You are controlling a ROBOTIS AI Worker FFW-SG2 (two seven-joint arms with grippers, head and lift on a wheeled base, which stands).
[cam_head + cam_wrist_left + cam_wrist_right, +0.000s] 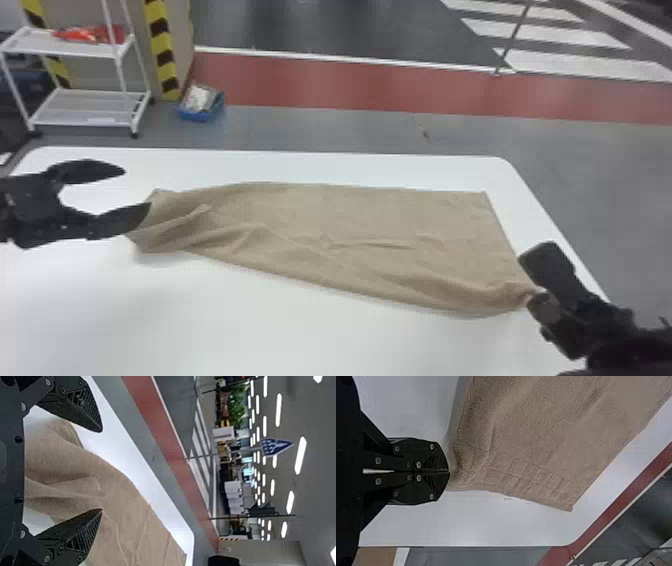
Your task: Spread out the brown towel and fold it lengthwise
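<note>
Across the white table (280, 340), the brown towel (360, 225) is lying lengthwise from left to right, its far edge running fairly straight and its near edge slanting closer to the robot on the right. Its left end is bunching into folds, and low creases are crossing the middle (the right end is looking flatter, with a raised grid of squares showing along it in the right wrist view). The left gripper (137, 187) is hanging at the towel's left end with its fingers spread wide, gripping nothing; its nearer finger (122, 220) is overlapping the cloth in the head view, though whether it is touching I cannot tell. The right gripper (533, 290) is pinching the near right corner, its fingertips pressed together around the gathered fabric. Beyond the table, a blue bin (197, 117) is sitting beside a white cart (75, 49).
</note>
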